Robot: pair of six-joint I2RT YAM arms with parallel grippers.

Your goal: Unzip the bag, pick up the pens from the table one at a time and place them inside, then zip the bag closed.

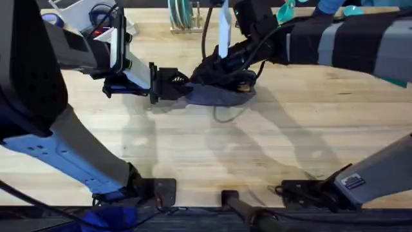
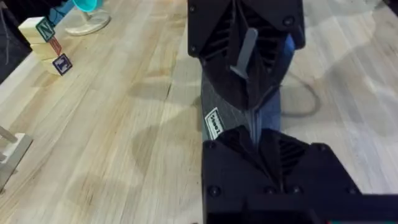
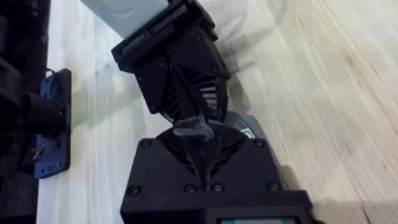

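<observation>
Both hands, left (image 1: 183, 87) and right (image 1: 207, 72), seemingly clamped on the bag (image 1: 222, 95) mid-table (image 1: 193, 148), bare wood all around.

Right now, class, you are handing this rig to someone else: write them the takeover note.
Left pincer: shut on one end of the bag, holding it above the table.
Right pincer: reaching across, apparently shut on the zip pull, close against the left pincer.
Pens: probably in the bag, but its inside is hidden, so check.
Done: bag gripped at both points.
Left: I cannot tell how far the zip has run. Confirm the pens are in, finish zipping, release both.
</observation>
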